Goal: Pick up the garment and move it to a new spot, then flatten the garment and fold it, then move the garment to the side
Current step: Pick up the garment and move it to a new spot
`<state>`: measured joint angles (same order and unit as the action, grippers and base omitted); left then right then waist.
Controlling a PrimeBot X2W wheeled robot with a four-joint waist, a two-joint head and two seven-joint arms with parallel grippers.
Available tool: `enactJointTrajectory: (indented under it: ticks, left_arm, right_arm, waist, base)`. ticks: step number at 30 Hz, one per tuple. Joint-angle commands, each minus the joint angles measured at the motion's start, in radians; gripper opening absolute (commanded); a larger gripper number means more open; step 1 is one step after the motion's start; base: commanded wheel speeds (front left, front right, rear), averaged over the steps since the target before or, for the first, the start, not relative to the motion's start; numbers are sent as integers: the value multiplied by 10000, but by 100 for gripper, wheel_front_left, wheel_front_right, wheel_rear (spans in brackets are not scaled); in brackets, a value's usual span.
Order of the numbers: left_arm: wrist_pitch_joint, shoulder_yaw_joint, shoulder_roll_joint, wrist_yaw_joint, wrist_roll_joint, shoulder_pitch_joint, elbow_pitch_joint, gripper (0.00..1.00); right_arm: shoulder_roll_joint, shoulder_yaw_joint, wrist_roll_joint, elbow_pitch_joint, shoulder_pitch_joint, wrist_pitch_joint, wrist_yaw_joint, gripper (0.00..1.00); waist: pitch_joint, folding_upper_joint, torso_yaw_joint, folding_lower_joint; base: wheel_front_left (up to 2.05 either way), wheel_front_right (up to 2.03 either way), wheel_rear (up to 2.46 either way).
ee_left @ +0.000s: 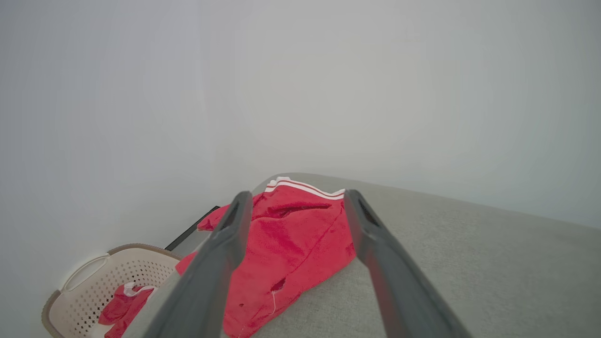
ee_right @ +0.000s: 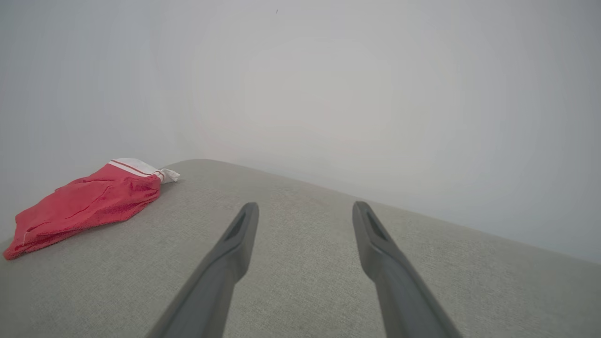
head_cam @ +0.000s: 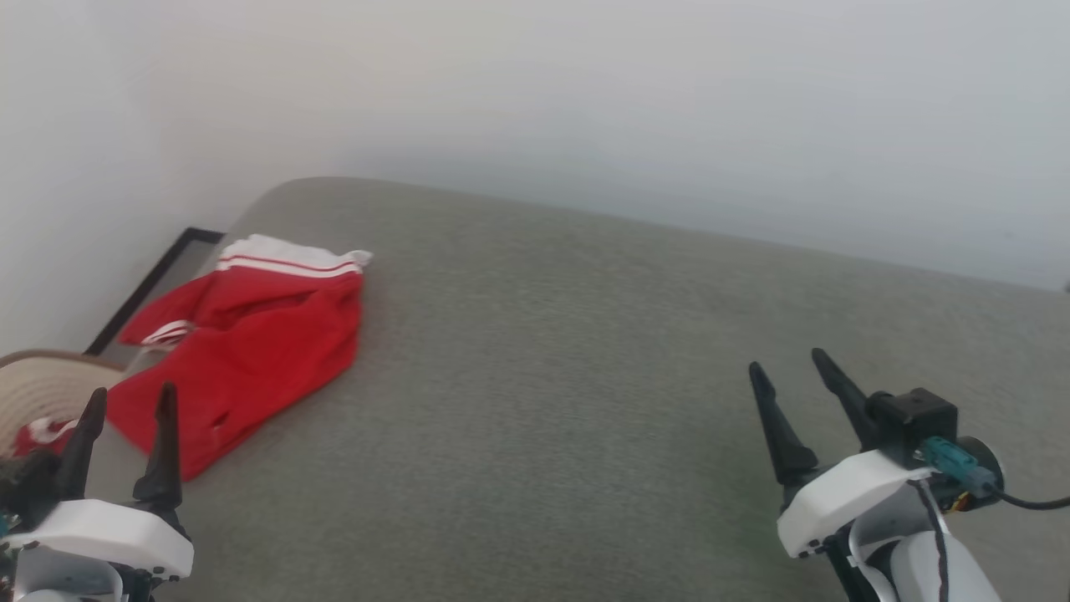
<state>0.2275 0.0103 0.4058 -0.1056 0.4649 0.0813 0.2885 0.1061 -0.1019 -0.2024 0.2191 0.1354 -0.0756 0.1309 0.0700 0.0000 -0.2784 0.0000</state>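
Note:
The garment is a crumpled red shirt with white striped trim, lying at the left end of a grey cushioned surface. It also shows in the left wrist view and in the right wrist view. My left gripper stands open at the lower left, its fingertips high above the surface, nothing between them. My right gripper is open at the lower right, far from the garment, above bare cushion.
A beige perforated laundry basket with another red piece of cloth in it stands off the left edge of the surface, below my left gripper. A dark-framed object leans by the wall. A pale wall rises behind the surface.

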Motion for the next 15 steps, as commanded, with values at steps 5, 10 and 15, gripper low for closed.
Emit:
enactJointTrajectory:
  ticks: [5, 10, 15]
  left_arm:
    - [-168, 25, 19, 164, 78, -155, -187, 100]
    - [-360, 5, -24, 268, 156, -145, -277, 100]
    - [-486, 24, -49, 406, 275, -111, -310, 100]
  right_arm:
    - [5, -343, -176, 115, 158, -96, -5, 100]
    - [1, -563, -326, 238, 253, -153, -5, 100]
    - [1, -655, -391, 337, 365, -169, -5, 100]
  waist:
    - [133, 0, -730, 0]
    - [151, 0, -1145, 0]
    - [127, 0, -1389, 0]
  base:
    - [0, 0, 0]
    - [0, 0, 0]
    - [0, 0, 0]
